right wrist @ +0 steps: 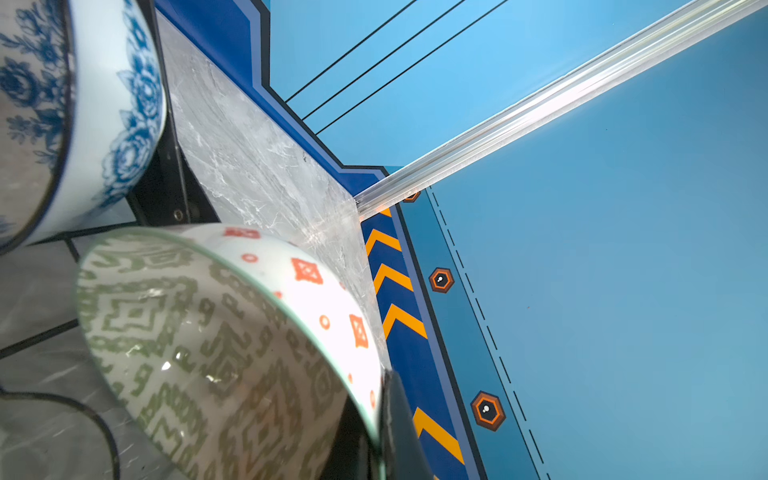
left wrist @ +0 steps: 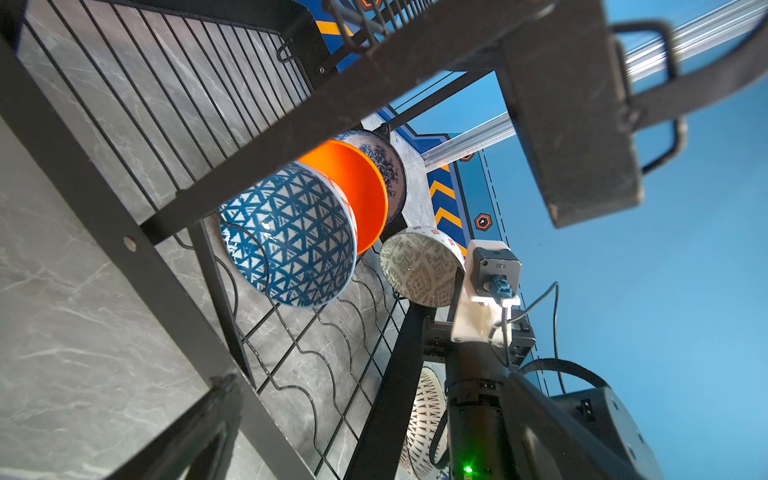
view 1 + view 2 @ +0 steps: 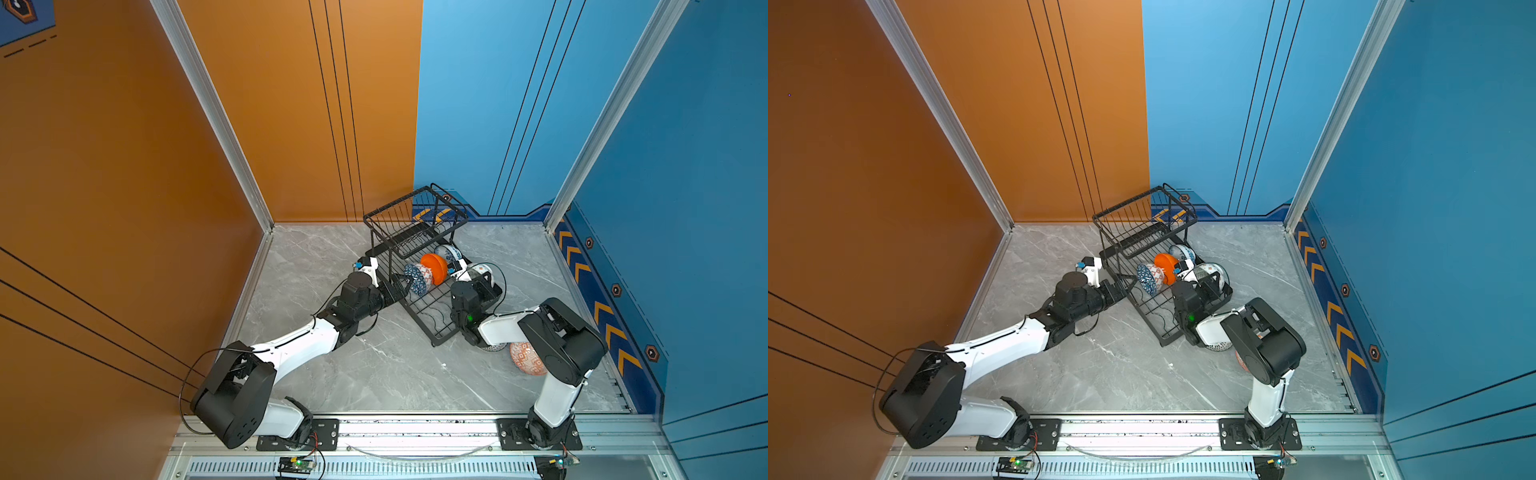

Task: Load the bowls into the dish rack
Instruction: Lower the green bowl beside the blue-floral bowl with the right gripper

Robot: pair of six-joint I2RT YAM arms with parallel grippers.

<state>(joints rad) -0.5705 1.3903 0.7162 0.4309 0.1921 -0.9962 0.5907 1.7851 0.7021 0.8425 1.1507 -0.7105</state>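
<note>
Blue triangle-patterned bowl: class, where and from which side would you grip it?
Probably the blue triangle-patterned bowl by its upper rim, from above, fingers straddling the wall: it stands on edge in the dish rack, mouth toward the left gripper, orange bowl nested behind.

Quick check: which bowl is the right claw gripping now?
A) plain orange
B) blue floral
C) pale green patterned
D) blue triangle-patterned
C: the right claw is shut on the rim of the pale green bowl, while the orange bowl, blue triangle bowl and floral bowl stand in the rack.
</note>
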